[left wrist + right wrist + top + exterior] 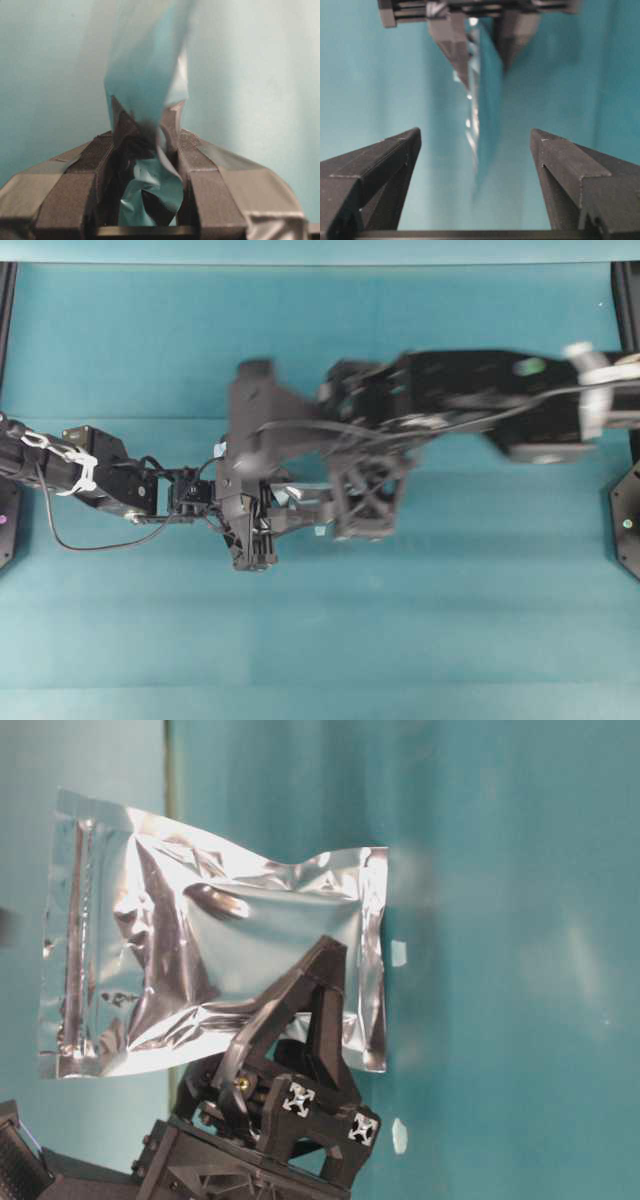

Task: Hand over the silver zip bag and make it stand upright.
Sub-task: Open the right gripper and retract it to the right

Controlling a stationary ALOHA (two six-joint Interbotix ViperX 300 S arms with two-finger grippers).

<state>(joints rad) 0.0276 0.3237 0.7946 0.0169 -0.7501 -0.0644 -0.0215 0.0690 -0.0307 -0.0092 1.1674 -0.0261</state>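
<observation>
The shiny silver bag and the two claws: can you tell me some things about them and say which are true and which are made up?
1. The left claw pinches the silver zip bag. True.
2. The right claw is squeezed shut on the bag. False: its fingers stand wide apart, with the bag between them untouched.
3. The bag lies flat on the table. False: it is held up in the air.
4. The bag looks crinkly and mirror-like. True.
5. Both claws hold the bag. False: only the left one does.
</observation>
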